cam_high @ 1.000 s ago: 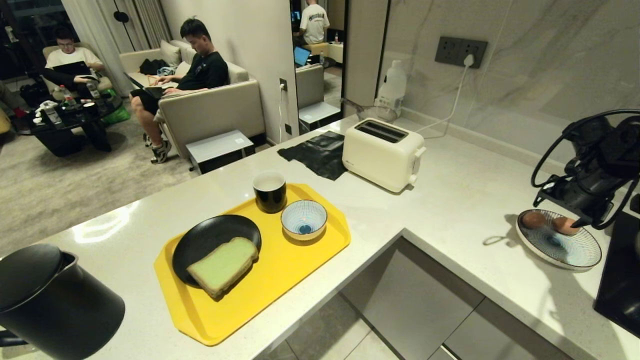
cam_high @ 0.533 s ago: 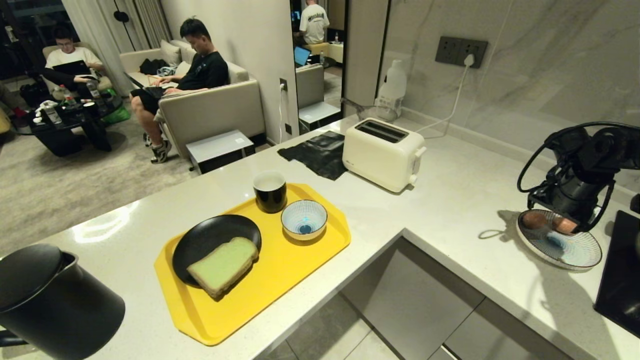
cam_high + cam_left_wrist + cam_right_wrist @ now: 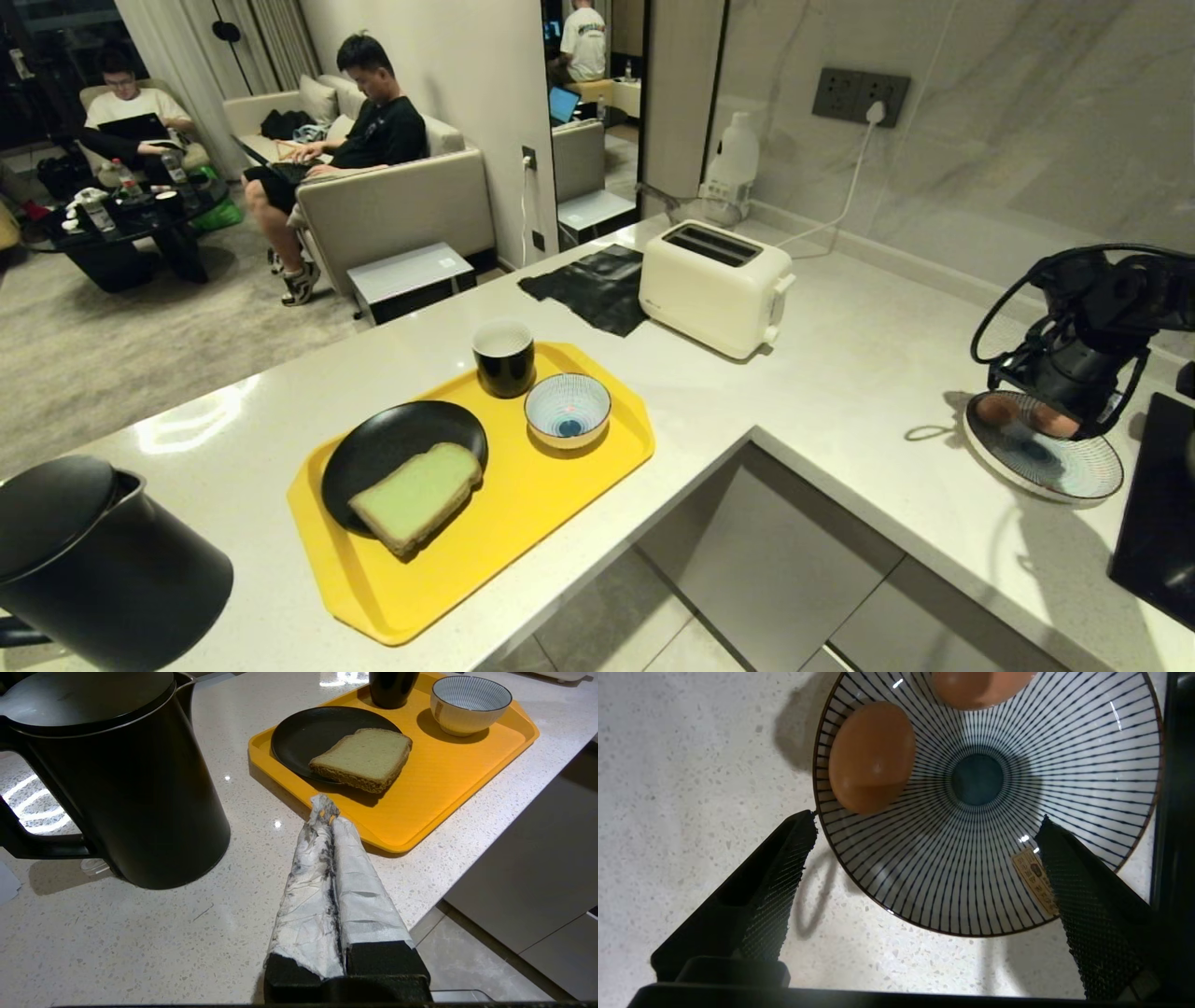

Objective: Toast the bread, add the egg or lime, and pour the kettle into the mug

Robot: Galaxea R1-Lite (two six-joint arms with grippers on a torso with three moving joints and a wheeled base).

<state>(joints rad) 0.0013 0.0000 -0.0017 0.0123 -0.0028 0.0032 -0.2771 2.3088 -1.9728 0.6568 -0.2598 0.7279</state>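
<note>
A: Where is the right gripper (image 3: pixel 924 826) seen?

B: It is held above the striped plate (image 3: pixel 1074 471) on the right part of the tabletop (image 3: pixel 840 373), and its fingers (image 3: pixel 775 891) are spread wide apart with nothing between them. One fingertip is seen at the plate's rim.

A: And the egg (image 3: pixel 872 757)?

B: It is found lying on the plate's striped face near the rim, with a second egg (image 3: pixel 978 688) just beside it, cut off by the frame edge. Neither is touched by the fingers.

A: What is noted of the left gripper (image 3: pixel 327 807)?

B: Its wrapped fingers are pressed together, empty, above the tabletop between the kettle (image 3: pixel 112 779) and the yellow tray (image 3: pixel 467 774).

A: How are the other things laid out?

B: The bread (image 3: pixel 415 495) is laid on a black plate (image 3: pixel 383 443) on the tray, overhanging its rim. The mug (image 3: pixel 504 359) and a striped bowl (image 3: pixel 568 411) are set side by side at the tray's far end. The toaster (image 3: pixel 714 285) is placed beyond the tray, its slots empty.
</note>
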